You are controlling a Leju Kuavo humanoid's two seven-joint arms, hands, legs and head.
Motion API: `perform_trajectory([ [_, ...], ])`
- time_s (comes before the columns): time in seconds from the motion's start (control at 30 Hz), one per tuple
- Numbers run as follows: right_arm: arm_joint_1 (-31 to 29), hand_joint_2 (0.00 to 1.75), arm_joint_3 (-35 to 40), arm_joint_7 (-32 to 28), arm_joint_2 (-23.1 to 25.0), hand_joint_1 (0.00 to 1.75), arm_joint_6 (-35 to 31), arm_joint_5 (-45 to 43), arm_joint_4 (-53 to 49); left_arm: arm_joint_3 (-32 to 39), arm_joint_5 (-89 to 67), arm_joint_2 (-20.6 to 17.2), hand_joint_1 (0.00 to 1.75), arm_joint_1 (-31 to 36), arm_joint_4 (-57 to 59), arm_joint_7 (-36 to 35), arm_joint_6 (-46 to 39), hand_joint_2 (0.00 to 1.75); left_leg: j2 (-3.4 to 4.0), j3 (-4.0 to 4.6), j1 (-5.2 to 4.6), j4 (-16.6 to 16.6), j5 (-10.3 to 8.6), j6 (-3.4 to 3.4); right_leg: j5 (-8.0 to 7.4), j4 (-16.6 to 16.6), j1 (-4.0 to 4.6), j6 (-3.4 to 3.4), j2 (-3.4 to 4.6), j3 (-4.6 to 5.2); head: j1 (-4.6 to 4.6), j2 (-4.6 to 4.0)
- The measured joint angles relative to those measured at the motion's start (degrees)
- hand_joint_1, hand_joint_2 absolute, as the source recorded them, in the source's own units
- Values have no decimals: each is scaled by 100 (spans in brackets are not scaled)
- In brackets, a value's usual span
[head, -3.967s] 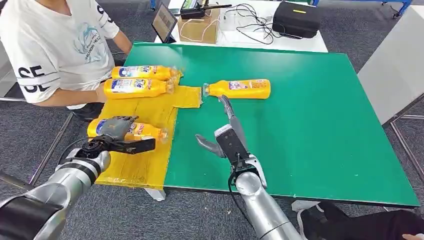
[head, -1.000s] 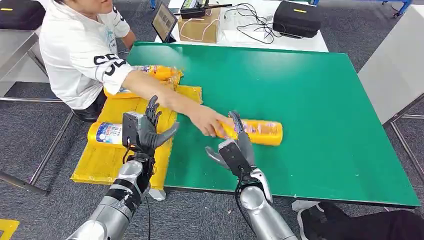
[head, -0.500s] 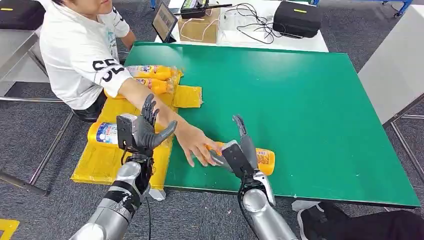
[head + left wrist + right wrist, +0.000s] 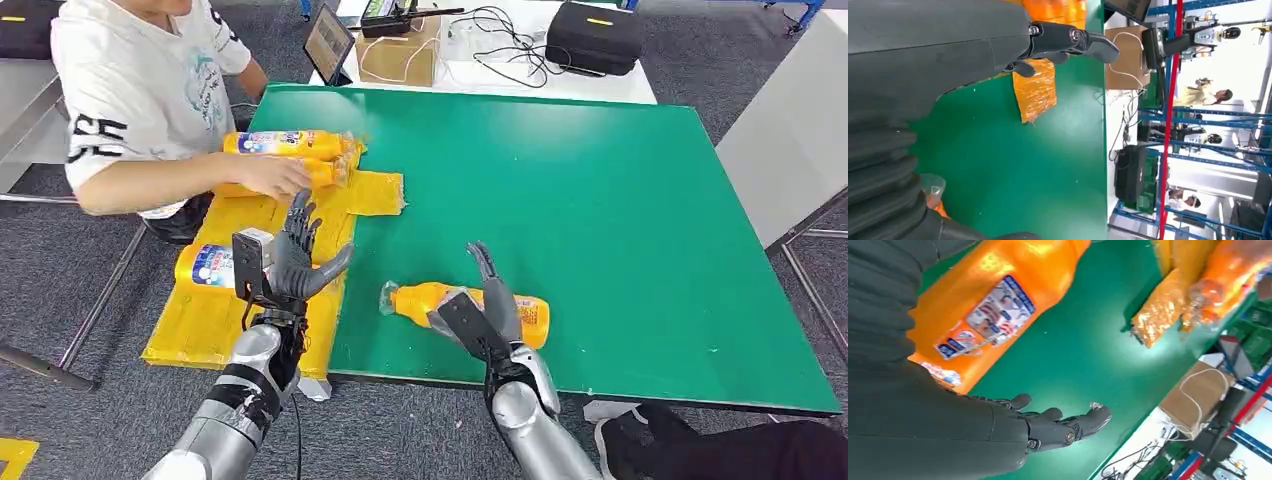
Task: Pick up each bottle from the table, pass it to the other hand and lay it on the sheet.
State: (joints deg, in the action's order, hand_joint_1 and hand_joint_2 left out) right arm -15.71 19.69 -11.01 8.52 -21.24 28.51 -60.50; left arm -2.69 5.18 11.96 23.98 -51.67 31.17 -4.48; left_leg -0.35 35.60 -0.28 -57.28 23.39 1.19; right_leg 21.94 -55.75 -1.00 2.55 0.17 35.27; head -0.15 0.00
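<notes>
Person in white printed T-shirt (image 4: 140, 90) at far left of the green counter (image 4: 620, 200), one hand resting on the two orange bottles (image 4: 290, 150) lying at the far end of the yellow sheet (image 4: 215, 320). A third orange bottle with a blue-white label (image 4: 205, 267) lies on the sheet, just behind the left hand (image 4: 290, 262) as the head view shows it. Left hand raised upright above the sheet's near edge, fingers (image 4: 300, 222) spread apart, palm turned toward the counter, holding nothing; the left wrist view shows the same fingers (image 4: 1073, 40) extended over green surface with a corner of the sheet beyond them. Right of that, a fourth orange bottle (image 4: 465, 305) lies on its side on bare counter, cap end pointing toward the sheet, well apart from it. Right hand (image 4: 480, 305) sits over the bottle's middle, fingers (image 4: 487, 268) straight and reaching past it, not wrapped around it; whether the palm touches the bottle cannot be told. Right wrist view: bottle label just beside the hand, fingers (image 4: 1068, 425) open above the green surface. Beyond the counter's far edge: cardboard box (image 4: 400, 52), tablet (image 4: 328, 42), black case (image 4: 592, 38).
</notes>
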Motion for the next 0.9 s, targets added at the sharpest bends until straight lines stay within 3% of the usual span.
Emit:
perform_trajectory([
  [0.5,-123,175,-2,884,-431,0,336,1259,304,66,203,0,0,-79,-39,-79,330,175,0,1,0,0,0,0,0,0,0,0,0,0,0,0],
  [0.73,-191,175,0,1016,-595,0,437,1420,354,118,256,-2,0,-97,-55,-90,382,175,-7,1,0,0,0,1,0,0,0,0,-2,-3,0,0],
  [0.9,-271,175,11,1338,-741,0,840,1864,376,208,262,-4,0,-105,-87,-133,538,175,-12,-2,-1,-1,-1,2,0,1,-1,0,-6,-6,0,0],
])
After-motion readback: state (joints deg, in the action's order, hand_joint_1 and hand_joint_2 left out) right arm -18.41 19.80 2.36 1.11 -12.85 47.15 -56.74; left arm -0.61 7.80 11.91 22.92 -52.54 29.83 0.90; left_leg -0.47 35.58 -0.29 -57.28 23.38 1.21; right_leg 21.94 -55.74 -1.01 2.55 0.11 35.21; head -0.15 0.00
